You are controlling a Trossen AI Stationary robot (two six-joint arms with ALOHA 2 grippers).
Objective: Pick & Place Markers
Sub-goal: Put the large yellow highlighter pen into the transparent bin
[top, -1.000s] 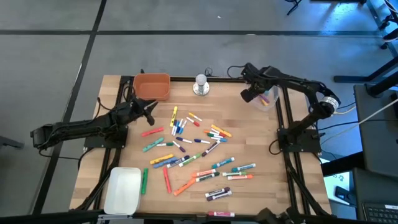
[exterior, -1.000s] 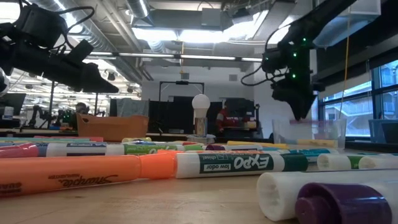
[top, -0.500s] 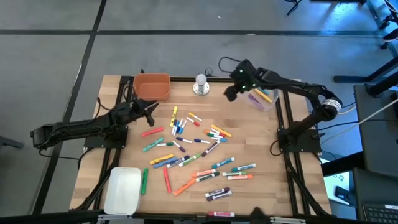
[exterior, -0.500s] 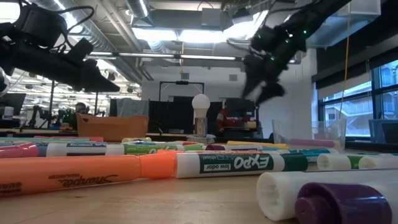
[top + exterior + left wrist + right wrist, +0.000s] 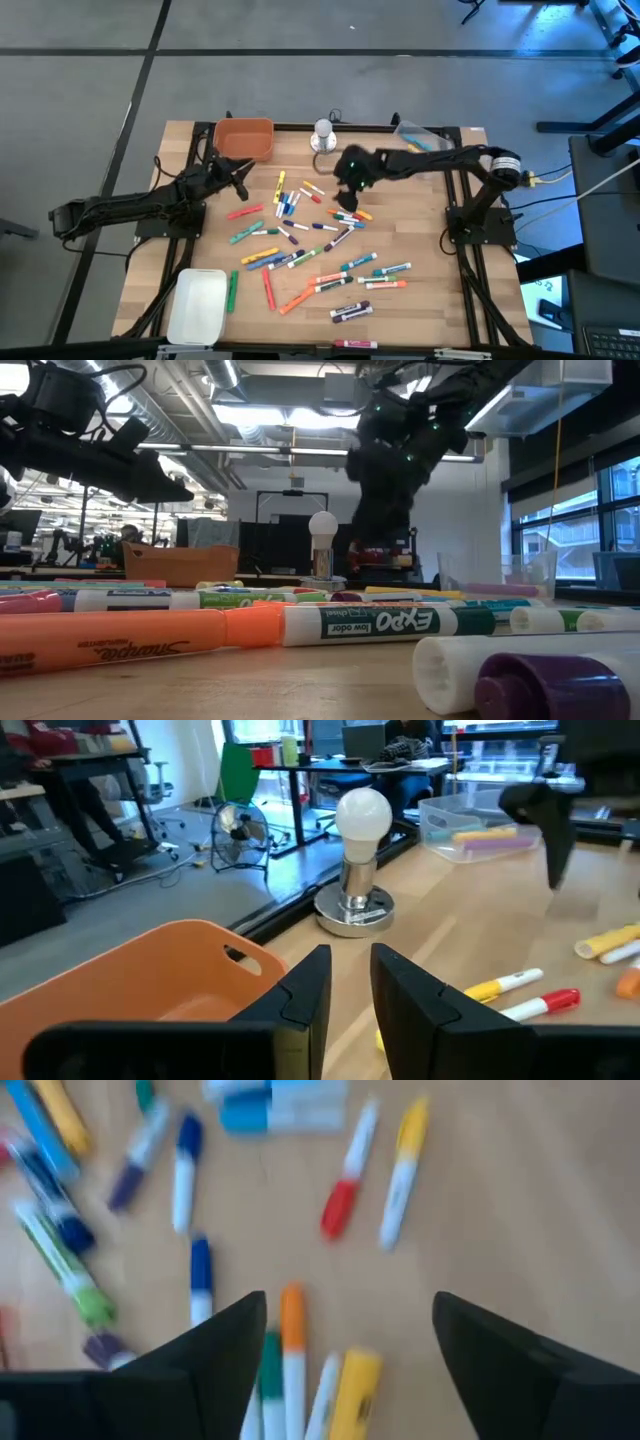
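Note:
Many markers (image 5: 310, 235) in several colours lie flat and scattered over the middle of the wooden table; in the low view they fill the foreground (image 5: 350, 622). My right gripper (image 5: 345, 192) hangs open just above the far part of the scatter. In its wrist view (image 5: 350, 1370) the spread fingers stand over an orange marker (image 5: 292, 1350), a green one and a yellow one. My left gripper (image 5: 243, 178) hovers beside the orange bin (image 5: 245, 138), its fingers (image 5: 350, 985) a narrow gap apart and empty.
A clear tub (image 5: 475, 820) holding a yellow and a purple marker sits at the far right. A silver-based bulb-like knob (image 5: 322, 135) stands at the far edge, between bin and tub. A white open box (image 5: 197, 305) lies at the near left corner.
My right arm has swung from above the clear tub at the far right toward the table's left and near side, and now hangs lower over the scattered markers. The left arm has kept still.

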